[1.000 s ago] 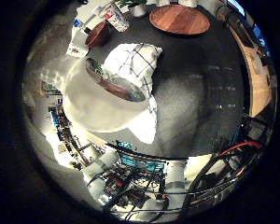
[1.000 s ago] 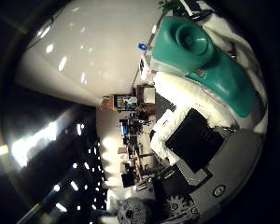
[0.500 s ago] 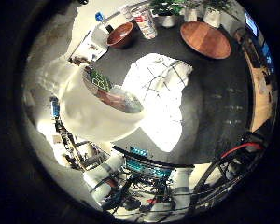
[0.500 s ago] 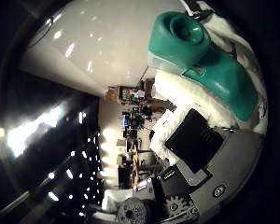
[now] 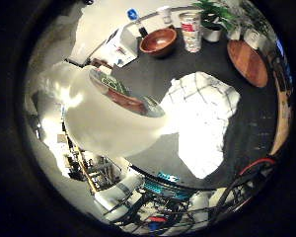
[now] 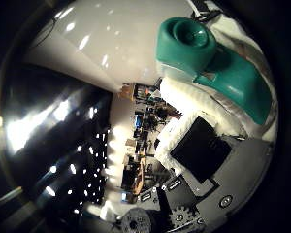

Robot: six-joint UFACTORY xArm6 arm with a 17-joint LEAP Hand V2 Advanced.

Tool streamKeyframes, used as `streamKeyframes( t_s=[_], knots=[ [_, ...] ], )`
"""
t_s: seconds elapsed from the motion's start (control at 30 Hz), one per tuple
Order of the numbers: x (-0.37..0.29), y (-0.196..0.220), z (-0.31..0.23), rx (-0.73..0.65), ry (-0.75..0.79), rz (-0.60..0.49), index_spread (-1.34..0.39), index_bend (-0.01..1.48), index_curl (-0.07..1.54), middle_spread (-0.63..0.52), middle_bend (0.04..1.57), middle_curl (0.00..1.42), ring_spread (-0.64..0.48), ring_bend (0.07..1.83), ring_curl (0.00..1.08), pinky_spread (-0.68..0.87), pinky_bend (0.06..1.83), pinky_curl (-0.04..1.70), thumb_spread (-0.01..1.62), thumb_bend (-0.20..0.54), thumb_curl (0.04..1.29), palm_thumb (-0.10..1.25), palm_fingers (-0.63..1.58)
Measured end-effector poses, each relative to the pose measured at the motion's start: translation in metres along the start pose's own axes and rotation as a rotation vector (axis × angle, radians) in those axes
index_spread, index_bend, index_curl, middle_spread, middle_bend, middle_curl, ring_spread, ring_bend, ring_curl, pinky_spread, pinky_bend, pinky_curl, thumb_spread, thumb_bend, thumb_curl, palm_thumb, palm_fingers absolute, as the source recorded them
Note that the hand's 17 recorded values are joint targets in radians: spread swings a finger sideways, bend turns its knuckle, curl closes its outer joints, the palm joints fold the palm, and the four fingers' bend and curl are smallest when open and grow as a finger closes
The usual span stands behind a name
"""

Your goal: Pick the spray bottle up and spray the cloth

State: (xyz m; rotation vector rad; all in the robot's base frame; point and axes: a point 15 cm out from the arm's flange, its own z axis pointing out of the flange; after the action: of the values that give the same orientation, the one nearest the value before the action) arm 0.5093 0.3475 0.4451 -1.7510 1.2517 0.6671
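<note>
Close against the palm, the spray bottle [image 5: 108, 121] sits gripped in the hand [image 6: 199, 155], fingers curled round it, its teal nozzle [image 6: 203, 58] showing, above the white cloth [image 5: 202, 118] on the dark table [image 5: 256, 133].

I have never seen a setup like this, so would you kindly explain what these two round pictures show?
Both come from wide-angle cameras in the palm of a robot hand on an arm. The little finger side view looks down past the white spray bottle it holds onto a dark table with a white checked cloth, a wooden bowl, a can, a potted plant and a round wooden board. The thumb side view shows the bottle's teal spray head beside the white-and-black fingers.
</note>
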Motion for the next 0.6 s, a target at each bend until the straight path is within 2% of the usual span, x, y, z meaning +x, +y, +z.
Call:
streamKeyframes(
  t_s=[0.3,0.53,0.6],
  knots=[
    [-0.014,-0.003,0.054,-0.026,-0.084,-0.103,-0.35,1.04,1.02,-0.31,1.17,1.17,-0.30,1.39,0.96,-0.26,1.16,1.40,1.24,-0.012,0.35,0.86,0.79],
    [0.000,0.002,0.095,-0.030,-0.081,-0.220,-0.36,1.04,1.02,-0.31,1.17,1.17,-0.30,1.39,0.96,-0.26,1.16,1.40,1.25,-0.009,0.36,0.89,0.79],
    [0.009,0.004,0.107,-0.038,-0.075,-0.225,-0.36,1.04,1.02,-0.31,1.17,1.17,-0.30,1.39,0.96,-0.26,1.16,1.40,1.25,-0.010,0.37,0.90,0.79]
  ],
)
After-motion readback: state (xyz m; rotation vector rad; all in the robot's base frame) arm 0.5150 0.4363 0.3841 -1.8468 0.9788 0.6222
